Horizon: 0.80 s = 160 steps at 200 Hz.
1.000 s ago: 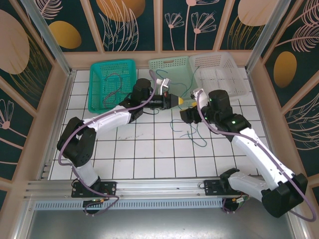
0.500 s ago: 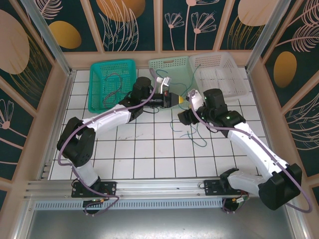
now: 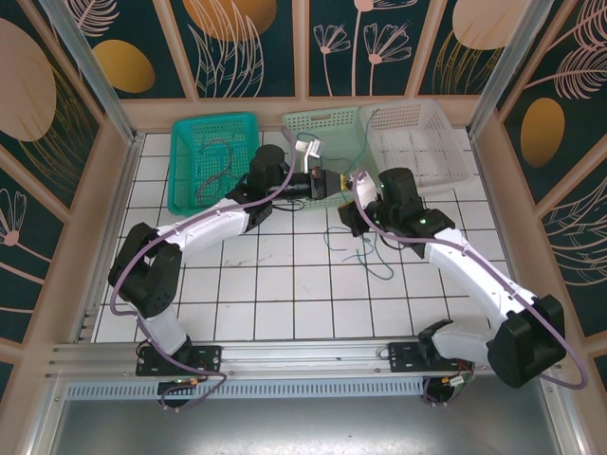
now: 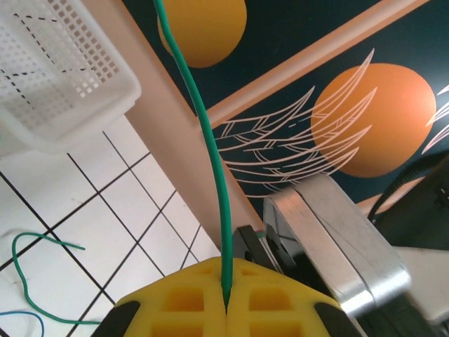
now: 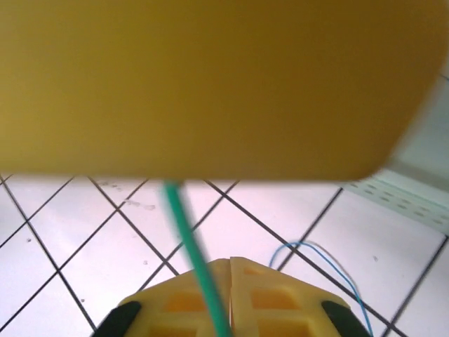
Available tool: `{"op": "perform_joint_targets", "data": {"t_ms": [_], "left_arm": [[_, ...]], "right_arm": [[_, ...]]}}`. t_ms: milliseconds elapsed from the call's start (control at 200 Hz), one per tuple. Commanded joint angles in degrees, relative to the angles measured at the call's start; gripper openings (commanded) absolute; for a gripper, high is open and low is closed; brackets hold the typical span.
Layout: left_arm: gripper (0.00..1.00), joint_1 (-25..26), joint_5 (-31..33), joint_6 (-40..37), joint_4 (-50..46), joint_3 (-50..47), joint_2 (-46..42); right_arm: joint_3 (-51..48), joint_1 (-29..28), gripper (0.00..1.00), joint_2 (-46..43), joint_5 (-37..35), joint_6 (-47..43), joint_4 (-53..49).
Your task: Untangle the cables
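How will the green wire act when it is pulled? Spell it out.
Probably floppy: the green wire lies in loose curls on the tiles where free, and runs straight only above the left gripper pinching it. Likely very light, being so thin. It may slip through the yellow pads if tugged hard.

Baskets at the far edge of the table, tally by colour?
Teal basket: 1
Mint basket: 1
White basket: 1
Total: 3
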<state>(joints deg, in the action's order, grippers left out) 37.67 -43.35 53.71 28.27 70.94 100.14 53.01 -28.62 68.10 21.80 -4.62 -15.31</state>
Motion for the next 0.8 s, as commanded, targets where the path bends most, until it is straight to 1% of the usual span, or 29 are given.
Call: {"op": "perform_joint_targets", "data": {"t_ms": [0, 90, 175, 210, 230, 245, 250, 265, 285, 295, 365, 410, 465, 525, 551, 666, 796], "left_arm": [[0.00, 0.07, 4.33, 0.58, 6.11, 1.49, -0.54], [0.01, 0.09, 5.80, 1.08, 7.44, 1.91, 0.74], [0.20, 0.02, 5.84, 0.85, 7.39, 2.52, 1.62], [0.34, 0.05, 6.05, 0.46, 6.80, 2.67, 1.79], [0.45, 0.00, 6.34, 0.04, 5.98, 2.83, 1.78], [0.56, 0.01, 6.73, -0.35, 5.17, 2.95, 1.75], [0.59, -0.02, 6.73, -0.57, 4.84, 2.96, 1.73], [0.77, 0.05, 7.15, -1.13, 3.88, 3.18, 1.62], [0.94, -0.01, 7.56, -1.99, 2.57, 3.43, 1.55], [0.97, 0.02, 7.82, -2.48, 1.98, 3.53, 1.42], [0.99, -0.10, 10.43, -5.63, -2.36, 3.95, 0.49], [0.99, -0.06, 12.89, -7.67, -5.08, 3.95, -0.46], [0.98, -0.05, 15.02, -10.46, -8.46, 3.90, -1.48], [0.99, -0.17, 17.17, -12.11, -11.48, 3.35, -1.57], [0.99, -0.15, 17.77, -12.70, -12.34, 2.92, -3.48], [0.99, -0.15, 21.44, -14.84, -15.63, 0.07, -5.46], [0.99, -0.20, 21.75, -16.13, -17.75, -2.41, -6.09]], "right_arm": [[-4.00, -0.20, 0.02, -3.60, 3.47, 9.20, 5.98], [-4.57, -0.55, 0.00, -4.48, 2.08, 11.65, 6.34], [-3.29, -0.51, 0.00, -4.33, -0.20, 9.81, 4.08], [-1.90, -0.35, 0.00, -3.77, -1.64, 8.29, 2.04], [-0.96, -0.21, 0.00, -3.28, -2.44, 7.26, 0.58], [-0.25, 0.01, 0.00, -2.82, -3.06, 6.47, -0.55], [0.04, 0.17, 0.00, -2.67, -3.33, 6.34, -0.92], [0.80, 0.44, 0.00, -2.16, -3.95, 5.45, -2.14], [1.88, 1.20, 0.00, -1.42, -4.65, 4.43, -3.73], [2.41, 1.64, 0.00, -1.04, -4.97, 3.87, -4.52], [5.95, 5.96, 0.00, 2.16, -5.89, 0.27, -9.23], [7.86, 9.16, 0.00, 4.37, -5.78, -1.64, -11.04], [10.96, 11.74, 0.00, 6.84, -6.36, -4.18, -12.98], [14.38, 13.10, 0.00, 9.63, -8.11, -6.47, -14.74], [15.59, 13.62, 0.00, 10.79, -8.80, -7.37, -15.31], [19.84, 16.64, 0.00, 16.68, -11.06, -10.42, -16.19], [26.83, 20.11, 0.00, 26.21, -12.54, -14.03, -16.98]]}}
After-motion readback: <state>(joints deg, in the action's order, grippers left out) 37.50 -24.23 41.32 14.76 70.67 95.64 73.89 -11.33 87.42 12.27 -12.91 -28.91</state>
